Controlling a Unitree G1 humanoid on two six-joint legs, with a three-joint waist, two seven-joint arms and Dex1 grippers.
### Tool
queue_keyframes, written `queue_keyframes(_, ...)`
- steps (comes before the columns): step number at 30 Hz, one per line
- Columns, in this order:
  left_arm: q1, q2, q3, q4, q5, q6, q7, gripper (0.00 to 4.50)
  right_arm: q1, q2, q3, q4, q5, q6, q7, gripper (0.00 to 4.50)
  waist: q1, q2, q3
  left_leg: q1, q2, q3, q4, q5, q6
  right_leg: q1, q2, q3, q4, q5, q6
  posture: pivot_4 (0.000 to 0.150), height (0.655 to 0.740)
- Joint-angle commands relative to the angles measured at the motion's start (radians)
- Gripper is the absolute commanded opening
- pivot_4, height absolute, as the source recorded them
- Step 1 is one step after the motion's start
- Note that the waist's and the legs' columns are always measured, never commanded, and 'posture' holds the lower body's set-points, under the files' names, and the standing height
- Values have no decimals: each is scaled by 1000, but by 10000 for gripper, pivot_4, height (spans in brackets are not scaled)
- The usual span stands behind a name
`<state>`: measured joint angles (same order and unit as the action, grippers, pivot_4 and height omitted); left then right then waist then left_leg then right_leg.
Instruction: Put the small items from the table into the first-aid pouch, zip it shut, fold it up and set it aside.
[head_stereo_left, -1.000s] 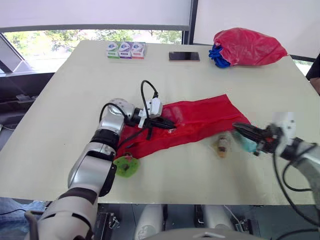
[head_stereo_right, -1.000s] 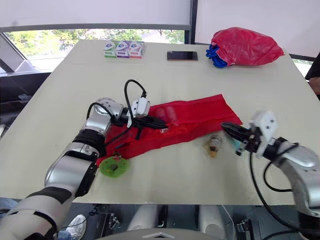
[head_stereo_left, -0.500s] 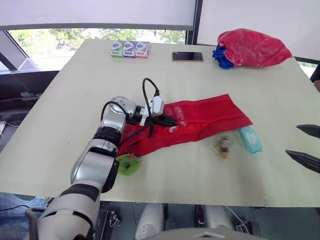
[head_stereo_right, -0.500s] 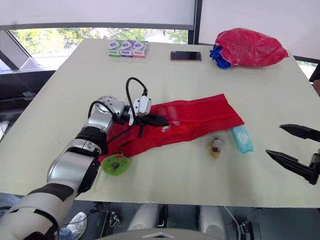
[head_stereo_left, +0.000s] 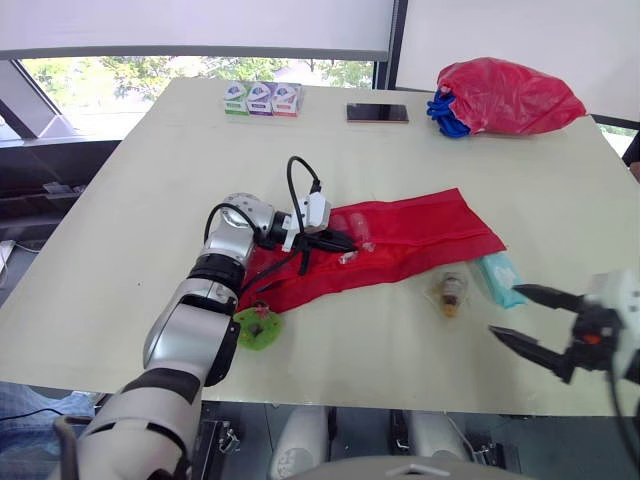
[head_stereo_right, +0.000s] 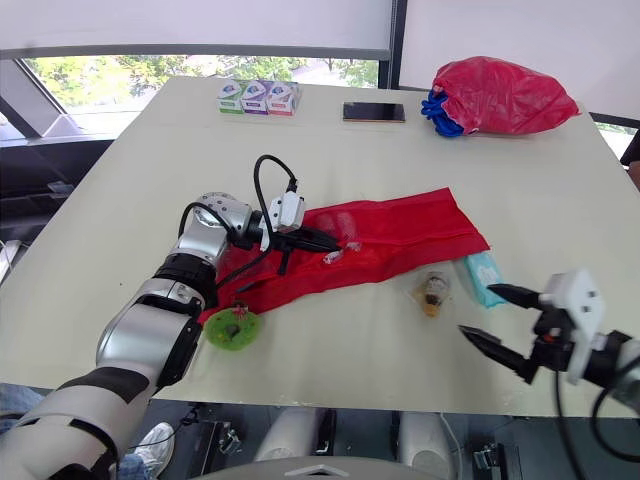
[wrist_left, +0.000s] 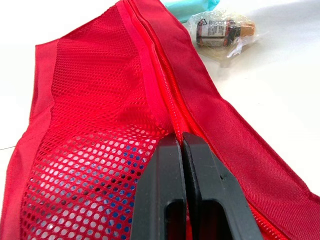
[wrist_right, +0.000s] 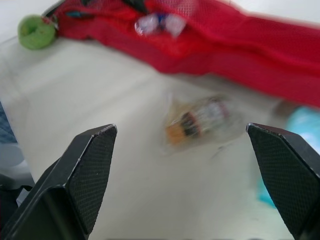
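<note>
The red mesh pouch (head_stereo_left: 410, 232) lies limp mid-table, the left hand (head_stereo_left: 343, 241) closed on its zipper edge. The right hand (head_stereo_left: 504, 311) hangs wide open near the wrapped bottle (head_stereo_left: 449, 292) (probably light and slippery; best pinched across its body), with a soft-looking teal packet (head_stereo_left: 497, 276) just beside it and nothing between

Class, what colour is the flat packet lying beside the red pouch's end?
The packet is light teal, clearest in the right eye view.
</note>
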<state>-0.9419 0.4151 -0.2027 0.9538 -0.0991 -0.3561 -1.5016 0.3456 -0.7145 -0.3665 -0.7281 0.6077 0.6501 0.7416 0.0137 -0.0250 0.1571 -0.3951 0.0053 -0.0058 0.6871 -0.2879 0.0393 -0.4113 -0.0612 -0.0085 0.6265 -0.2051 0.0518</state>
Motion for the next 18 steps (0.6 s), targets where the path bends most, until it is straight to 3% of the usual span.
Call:
queue_keyframes(1, 3, 1, 26, -58, -8, 8, 22, 0, -38, 44, 113, -40, -83, 44, -154, 44401, 1, 0, 0, 0, 0, 0, 0, 0, 0, 0, 0, 0, 0, 0, 0, 1500, 7400)
queue_keyframes(5, 23, -9, 26, -97, -12, 25, 46, 0, -107, 152, 277, -19, -180, 117, -337, 44401, 0, 0, 0, 0, 0, -1, 0, 0, 0, 0, 1, 0, 0, 0, 0, 1500, 7400)
queue_keyframes(12, 50, -24, 30, -169, -25, 69, 69, 0, -159, 258, 377, 17, -268, 165, -472, 44401, 0, 0, 0, 0, -1, -1, 0, 0, 0, 0, 1, 0, 0, 0, 0, 1500, 7400)
queue_keyframes(13, 54, -25, 29, -177, -25, 74, 71, 0, -161, 262, 382, 20, -278, 166, -479, 38519, 1, 0, 0, 0, -2, -1, 0, 0, 0, 0, 1, 0, 0, 0, 0, 1500, 7400)
queue_keyframes(18, 65, -28, 31, -196, -31, 86, 78, 0, -142, 240, 365, 12, -297, 163, -466, 17879, 0, 0, 0, 0, -2, -1, 0, 0, 0, 0, 1, 0, 0, 0, 0, 1500, 7400)
